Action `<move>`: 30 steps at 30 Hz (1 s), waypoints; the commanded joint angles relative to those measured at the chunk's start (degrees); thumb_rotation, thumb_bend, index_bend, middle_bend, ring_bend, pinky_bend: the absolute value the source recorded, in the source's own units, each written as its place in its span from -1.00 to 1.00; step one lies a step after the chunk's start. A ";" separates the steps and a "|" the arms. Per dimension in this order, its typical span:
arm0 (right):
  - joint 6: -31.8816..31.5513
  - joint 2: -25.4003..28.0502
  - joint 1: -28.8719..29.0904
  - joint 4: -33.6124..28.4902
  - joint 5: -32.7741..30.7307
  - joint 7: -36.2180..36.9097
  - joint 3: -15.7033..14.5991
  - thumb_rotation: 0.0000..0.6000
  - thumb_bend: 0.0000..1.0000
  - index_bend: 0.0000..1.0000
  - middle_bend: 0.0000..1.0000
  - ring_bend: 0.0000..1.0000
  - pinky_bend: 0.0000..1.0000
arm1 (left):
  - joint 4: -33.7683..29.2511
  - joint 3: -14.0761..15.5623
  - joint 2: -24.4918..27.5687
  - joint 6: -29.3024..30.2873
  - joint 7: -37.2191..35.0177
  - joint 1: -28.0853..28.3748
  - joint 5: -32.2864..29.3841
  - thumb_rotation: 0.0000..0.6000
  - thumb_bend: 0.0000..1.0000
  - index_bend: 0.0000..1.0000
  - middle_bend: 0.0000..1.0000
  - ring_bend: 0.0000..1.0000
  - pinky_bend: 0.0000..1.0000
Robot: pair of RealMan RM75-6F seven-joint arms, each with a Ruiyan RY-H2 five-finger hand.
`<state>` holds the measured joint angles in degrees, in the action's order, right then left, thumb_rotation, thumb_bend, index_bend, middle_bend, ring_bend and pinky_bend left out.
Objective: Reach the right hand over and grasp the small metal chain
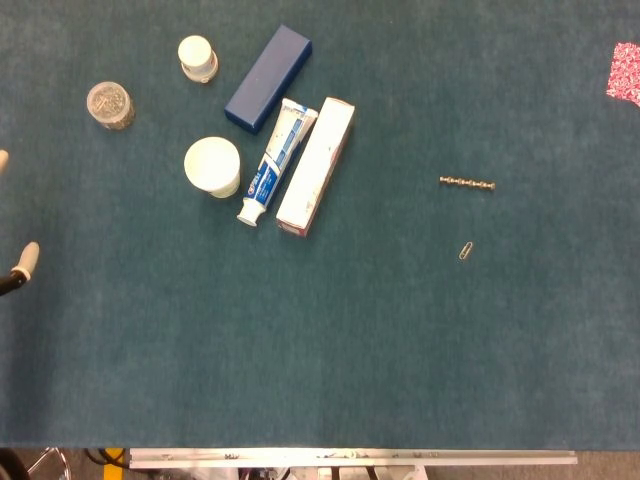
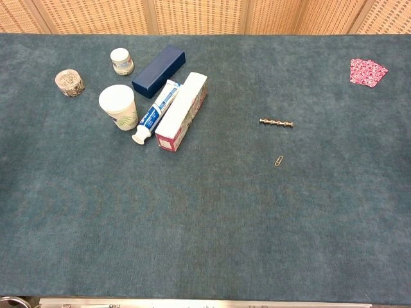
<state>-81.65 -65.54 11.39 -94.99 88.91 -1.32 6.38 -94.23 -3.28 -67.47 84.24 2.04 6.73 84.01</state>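
Observation:
The small metal chain [image 1: 467, 183] lies straight on the teal table cloth, right of the middle; the chest view shows the chain [image 2: 276, 122] too. Nothing touches it. My right hand appears in neither view. Of my left hand [image 1: 14, 215] only two pale fingertips [image 1: 28, 257] poke in at the left edge of the head view, spread well apart, with nothing between them. They are far from the chain.
A paper clip [image 1: 466, 250] lies just below the chain. At upper left sit a toothpaste tube [image 1: 277, 160], a white carton [image 1: 316, 166], a blue box [image 1: 268, 78], a white cup [image 1: 212, 166], a small jar [image 1: 197, 57] and a clear tub [image 1: 109, 105]. A pink cloth [image 1: 625, 73] lies at far right.

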 commanded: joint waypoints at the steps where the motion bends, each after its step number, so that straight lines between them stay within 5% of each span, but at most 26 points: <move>1: 1.72 -1.63 2.04 -2.19 -1.88 -1.24 1.85 1.00 -0.42 -0.30 0.34 0.55 0.83 | 0.01 0.12 -0.07 -0.16 0.04 -0.02 -0.06 1.00 -0.42 -1.00 -0.87 -0.94 -0.78; 3: 3.80 -2.17 3.53 -2.79 -2.80 -1.73 2.43 1.00 -0.42 -0.19 0.49 0.72 0.98 | -0.05 0.18 -0.15 -0.22 0.10 -0.01 0.01 1.00 -0.42 -1.00 -0.87 -0.94 -0.78; 8: 8.22 -4.52 6.88 -2.62 -5.47 -5.63 3.57 1.00 -0.42 -0.07 0.77 0.99 1.00 | -0.02 0.14 -0.21 -0.36 0.07 0.03 -0.08 1.00 -0.42 -1.00 -0.86 -0.94 -0.78; 30: 24.98 -18.75 21.15 5.71 -25.81 -22.98 6.29 1.00 -0.38 0.00 0.85 1.00 1.00 | 0.78 0.93 -0.83 -1.73 -0.91 -0.07 -0.39 1.00 -0.42 -1.00 -0.85 -0.93 -0.78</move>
<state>-57.50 -82.87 31.14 -90.34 64.39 -22.47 12.44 -93.47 -2.37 -68.28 82.53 1.15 6.66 83.62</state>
